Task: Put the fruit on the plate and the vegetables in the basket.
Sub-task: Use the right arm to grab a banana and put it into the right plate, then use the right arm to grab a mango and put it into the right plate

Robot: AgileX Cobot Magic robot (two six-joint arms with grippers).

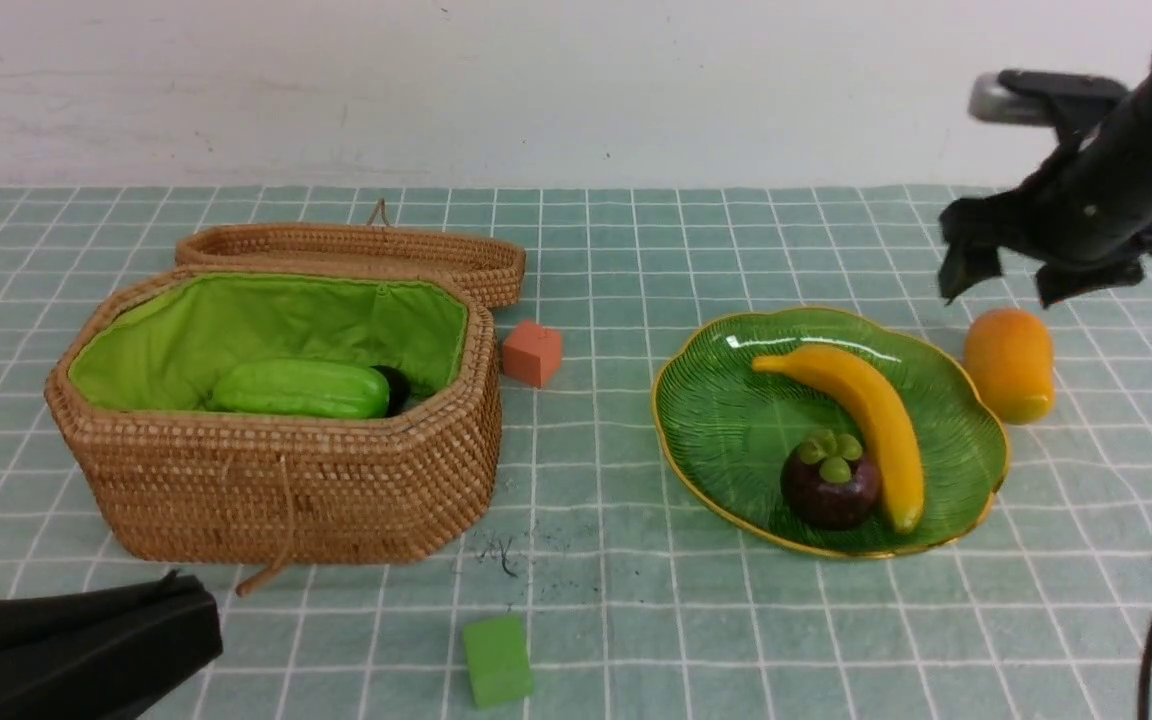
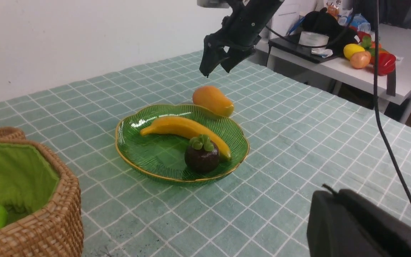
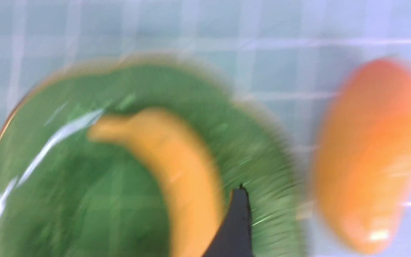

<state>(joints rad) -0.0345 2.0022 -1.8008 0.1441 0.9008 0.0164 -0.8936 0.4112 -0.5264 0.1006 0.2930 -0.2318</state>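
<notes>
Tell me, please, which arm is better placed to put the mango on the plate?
The right: its open claw hovers by the mango, beside the plate. The left claw is shut, over past the basket.

— What lies on the green plate (image 3: pixel 127 200)?
— 1 yellow banana (image 3: pixel 177 167), curved, its stem end near the rim.
— And beside the plate?
— 1 orange mango (image 3: pixel 371 153), on the tiled surface (image 3: pixel 212 21), blurred.
— The right gripper (image 3: pixel 330 210)?
— Open, 2 dark fingertips (image 3: pixel 236 221) apart, nothing gripped.
</notes>
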